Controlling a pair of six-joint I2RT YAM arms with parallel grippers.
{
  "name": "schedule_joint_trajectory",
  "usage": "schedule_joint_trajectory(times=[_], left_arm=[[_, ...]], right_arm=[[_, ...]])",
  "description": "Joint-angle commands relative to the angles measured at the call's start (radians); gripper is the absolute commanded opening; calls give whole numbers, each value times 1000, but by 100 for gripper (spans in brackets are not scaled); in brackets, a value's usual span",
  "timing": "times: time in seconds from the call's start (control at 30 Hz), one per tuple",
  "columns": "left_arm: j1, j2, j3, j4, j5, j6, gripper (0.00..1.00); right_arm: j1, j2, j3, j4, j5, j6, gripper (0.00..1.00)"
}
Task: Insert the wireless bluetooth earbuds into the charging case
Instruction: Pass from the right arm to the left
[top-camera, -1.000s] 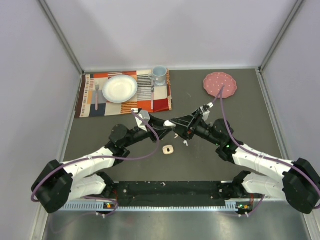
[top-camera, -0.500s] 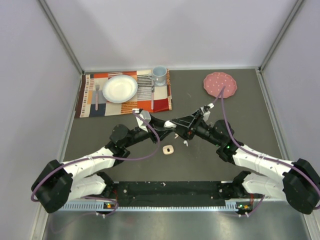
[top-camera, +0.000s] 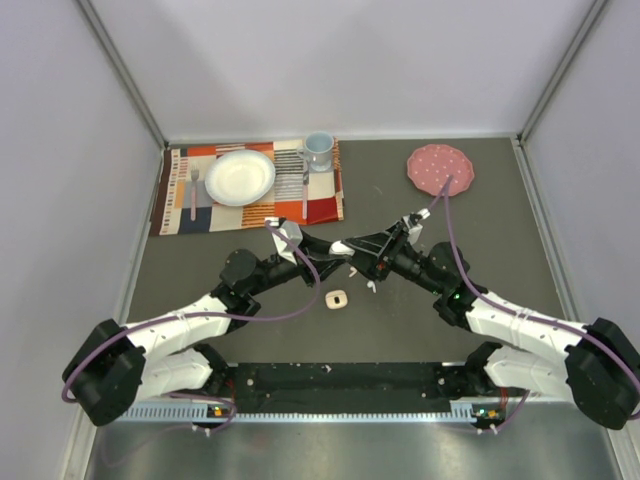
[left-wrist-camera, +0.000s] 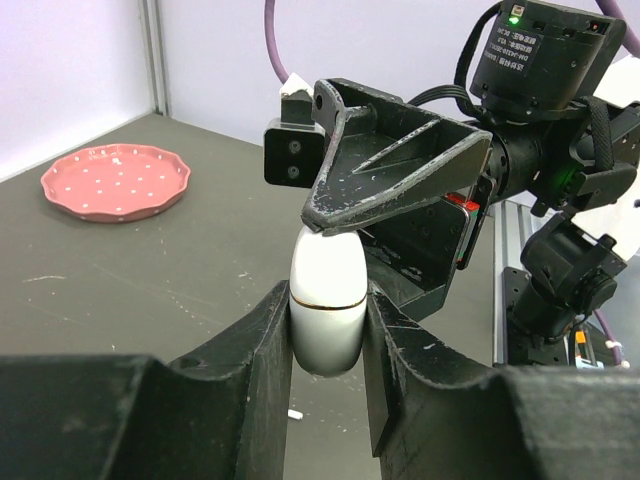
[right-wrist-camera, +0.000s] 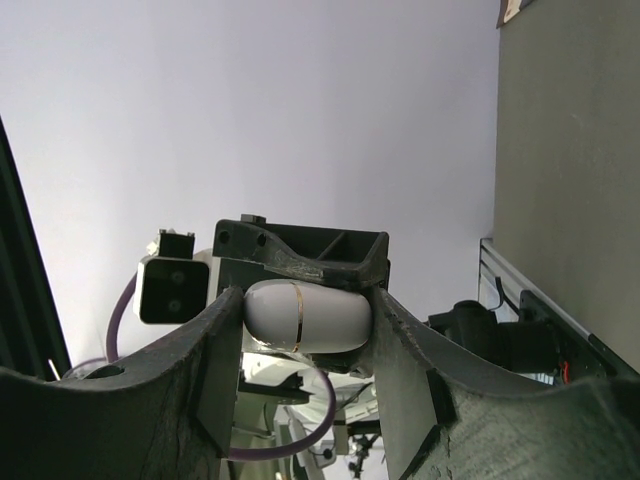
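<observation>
With the smooth white egg-shaped plastic charging case (left-wrist-camera: 326, 305) pinched mid-air by both the left gripper (left-wrist-camera: 327, 330) and the right gripper (right-wrist-camera: 305, 312), uneven pulling could squirt it loose onto the dark table (top-camera: 420, 330), where what looks like a tiny white earbud (top-camera: 371, 287) lies.

A lab test booth: white walls (top-camera: 350, 60) and aluminium rails (top-camera: 122, 70) enclose a table (top-camera: 500, 230).

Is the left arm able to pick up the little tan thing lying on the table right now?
Probably not right now. The left pincer is shut on the white charging case, which the right pincer grips too. Nothing covers the tan thing, though.
</observation>
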Motion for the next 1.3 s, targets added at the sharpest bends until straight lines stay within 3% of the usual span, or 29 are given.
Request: schedule_joint_trajectory(times=[0.0,0.13,0.23,0.3,0.37,0.4,0.43,0.47,0.6,0.7,0.77,0.8,0.93,1.0,1.27], left_arm=[[-3,-2,21,38,-5,1,19],[-5,2,21,52,-7,-6,20],[-5,4,21,55,-10,-8,28],[-5,4,23,55,-5,-6,22],[-5,4,23,54,-8,-3,9],[-5,-1,23,54,-11,-2,0],[-6,1,21,57,-19,0,0],[-5,1,15,63,-22,6,0],[-6,-13,-8,83,-53,29,0],[-5,-34,-20,71,-82,46,0],[-3,-50,-41,74,-106,41,0],[-3,-74,-52,75,-143,32,0],[-1,-156,-123,103,-180,31,0],[-1,-189,-138,117,-183,31,0],[0,-159,-178,330,-24,14,0]], right_arm=[[8,-13,7,86,-7,6,24],[10,-11,6,62,-10,4,25],[10,-13,6,45,-8,-2,25],[10,-13,7,39,-7,-7,25],[10,-11,7,36,-7,-5,28],[10,-10,10,37,-8,-10,31],[8,-8,10,37,-11,-14,36],[10,-6,12,34,-14,-19,53],[10,-26,24,-21,-17,-101,85],[8,-63,65,-158,6,-248,98],[8,-120,100,-254,24,-357,99],[8,-140,149,-324,39,-487,99],[10,-233,306,-733,118,-857,99],[10,-269,350,-791,136,-1010,99],[10,-201,493,-1010,56,-1205,99]])
